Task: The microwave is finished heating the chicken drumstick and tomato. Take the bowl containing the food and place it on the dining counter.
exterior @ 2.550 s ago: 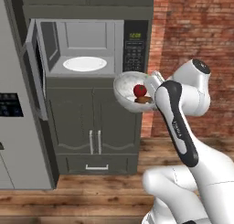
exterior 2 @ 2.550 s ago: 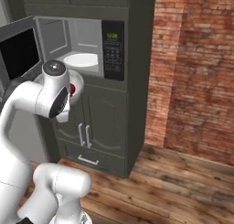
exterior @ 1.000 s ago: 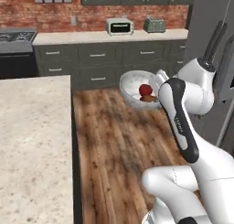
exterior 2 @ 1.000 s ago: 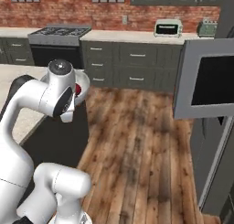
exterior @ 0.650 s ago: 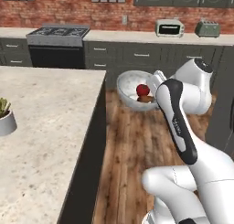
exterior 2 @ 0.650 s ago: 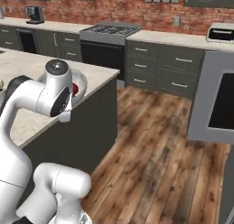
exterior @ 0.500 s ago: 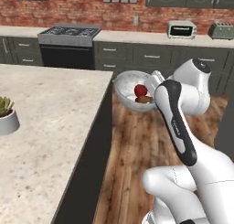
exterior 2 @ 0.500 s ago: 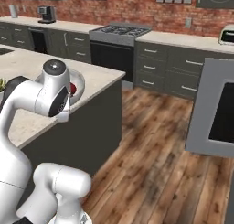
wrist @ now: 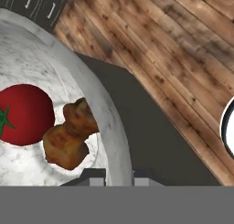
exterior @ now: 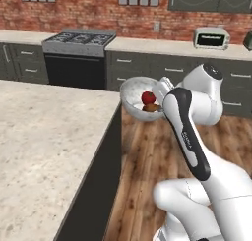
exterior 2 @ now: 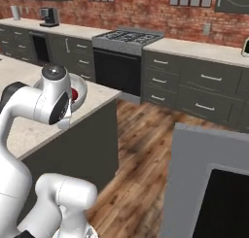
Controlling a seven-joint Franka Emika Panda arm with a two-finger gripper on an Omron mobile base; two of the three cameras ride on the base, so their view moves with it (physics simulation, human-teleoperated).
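Only illegible lettering on the arm (exterior: 189,139).

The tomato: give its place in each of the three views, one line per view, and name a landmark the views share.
Left base view: the tomato sits in the bowl, centre of the picture, above the wooden floor.
Right base view: a red sliver of it peeks from behind the arm, at the left.
Hand view: at the left edge, beside the chicken drumstick.
Shared landmark: the bowl's pale rim.

Brick wall (exterior: 88,14), wood floor (exterior: 142,176), grey cabs (exterior 2: 204,93), black stove (exterior: 78,58).
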